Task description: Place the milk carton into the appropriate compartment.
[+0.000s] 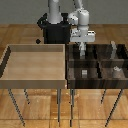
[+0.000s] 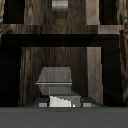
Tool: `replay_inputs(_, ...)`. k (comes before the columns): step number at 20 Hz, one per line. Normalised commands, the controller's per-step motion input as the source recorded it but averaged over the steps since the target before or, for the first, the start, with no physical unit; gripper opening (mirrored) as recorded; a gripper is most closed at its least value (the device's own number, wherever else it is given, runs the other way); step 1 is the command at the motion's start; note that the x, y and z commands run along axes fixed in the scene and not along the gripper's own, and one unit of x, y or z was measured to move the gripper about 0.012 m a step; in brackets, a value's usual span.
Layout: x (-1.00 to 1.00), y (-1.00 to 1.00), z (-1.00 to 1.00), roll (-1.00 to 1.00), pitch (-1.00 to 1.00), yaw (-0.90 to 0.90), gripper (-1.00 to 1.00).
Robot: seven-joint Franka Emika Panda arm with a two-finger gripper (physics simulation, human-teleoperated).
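Observation:
In the wrist view the milk carton (image 2: pixel 56 81), a small pale grey box with a sloped top, sits between my fingers. My gripper (image 2: pixel 61 103) is shut on it. Below it is a compartment of the dark brown divided tray (image 2: pixel 60 30). In the exterior view my gripper (image 1: pixel 82 49) hangs over the back row of the dark tray (image 1: pixel 71 70), near the tray's left end in that view. The carton is hard to make out there, hidden among the fingers and dividers.
A large light wooden tray (image 1: pixel 10 65) stands at the exterior view's left, next to the dark tray. Small grey blocks (image 1: pixel 84 73) (image 1: pixel 116 70) (image 1: pixel 113 48) sit in other compartments. One block (image 2: pixel 60 5) shows in the wrist view beyond a divider. Both trays stand on thin legs.

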Motion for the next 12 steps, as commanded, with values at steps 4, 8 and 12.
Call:
replay_inputs(4, 0.0, 0.0, -0.25, 0.0, 0.0, 0.0, 1.0)
replay_inputs(8, 0.0, 0.0, 0.0, 0.0, 0.0, 0.0, 1.0)
replay_inputs(12, 0.0, 0.0, 0.0, 0.0, 0.0, 0.0, 1.0)
